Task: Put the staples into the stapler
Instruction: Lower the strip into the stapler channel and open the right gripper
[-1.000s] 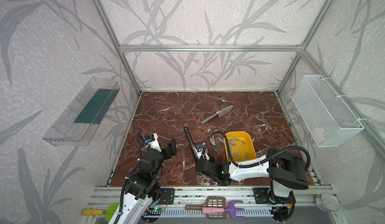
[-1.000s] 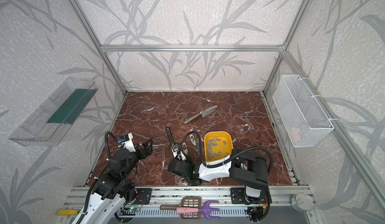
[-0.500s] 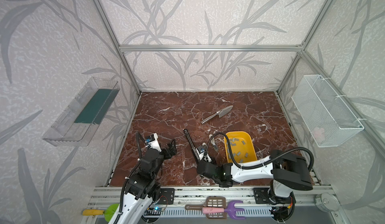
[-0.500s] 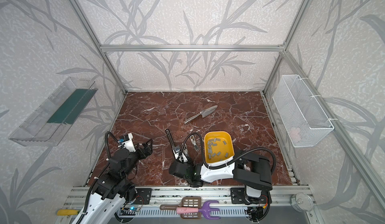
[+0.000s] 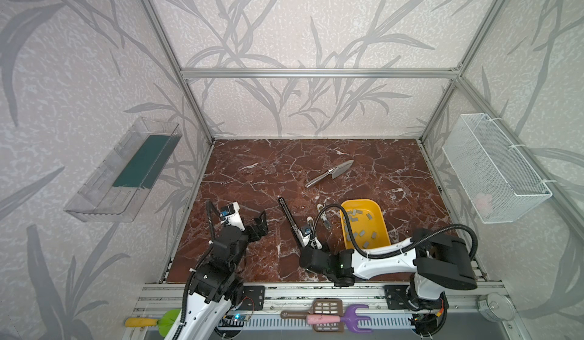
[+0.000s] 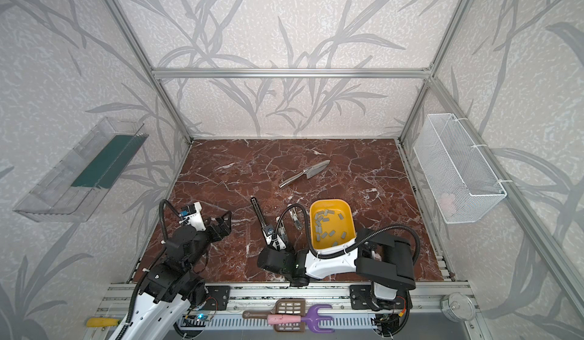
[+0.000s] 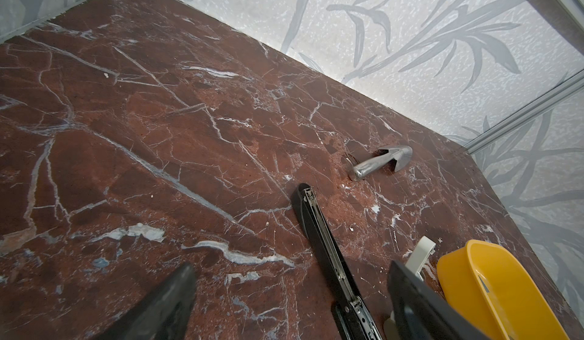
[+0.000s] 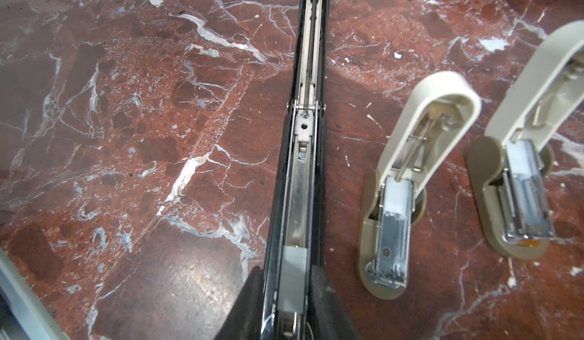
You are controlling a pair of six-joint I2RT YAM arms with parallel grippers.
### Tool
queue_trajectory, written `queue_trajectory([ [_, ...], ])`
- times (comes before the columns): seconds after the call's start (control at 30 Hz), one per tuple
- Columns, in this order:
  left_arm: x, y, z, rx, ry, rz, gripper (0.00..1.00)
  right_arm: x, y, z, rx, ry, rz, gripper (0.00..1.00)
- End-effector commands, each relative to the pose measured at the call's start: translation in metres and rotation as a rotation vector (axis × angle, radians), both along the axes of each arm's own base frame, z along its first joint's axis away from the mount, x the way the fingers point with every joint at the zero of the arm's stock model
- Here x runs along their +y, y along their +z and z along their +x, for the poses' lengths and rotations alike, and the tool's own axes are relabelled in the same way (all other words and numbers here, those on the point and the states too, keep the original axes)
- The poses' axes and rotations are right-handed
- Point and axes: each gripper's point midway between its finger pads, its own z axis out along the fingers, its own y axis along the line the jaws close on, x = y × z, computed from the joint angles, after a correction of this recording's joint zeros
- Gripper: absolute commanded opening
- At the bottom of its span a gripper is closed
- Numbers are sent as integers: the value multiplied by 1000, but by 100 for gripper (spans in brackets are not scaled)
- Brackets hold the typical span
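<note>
we have just let a strip go into the black stapler

the right hand (image 8: 287, 291) is at the bottom middle of its own view, over the near end of the black stapler (image 8: 311, 69). a moment ago its fingers were pinched tight. now they are a little apart, one on each side of the metal track, and they seem to hold nothing. a grey strip (image 8: 294, 275) lies flat in the track between them. we think this strip is in, and the stapler still needs its lid shut. the rest of the staples (image 5: 357, 219) wait in the yellow tub (image 5: 385, 224), at the lower right of the bench (image 5: 252, 170) in both top views. the left hand (image 5: 260, 226) is wide and empty at the lower left. two small cream staplers (image 8: 407, 196) lie open beside the black one.
</note>
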Motion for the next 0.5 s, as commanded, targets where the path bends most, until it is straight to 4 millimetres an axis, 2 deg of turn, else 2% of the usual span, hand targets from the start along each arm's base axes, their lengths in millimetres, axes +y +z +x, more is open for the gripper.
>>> queue_trajectory([
  [0.0, -2, 1, 1, -16, -11, 9, 95, -5, 3, -1, -9, -10, -12, 34],
  [0.13, -2, 1, 1, -17, -12, 9, 95, -7, 6, -1, -12, -14, -14, 40],
  [0.47, -2, 1, 1, -17, -14, 8, 95, -9, -18, -16, 62, -6, -55, 43],
])
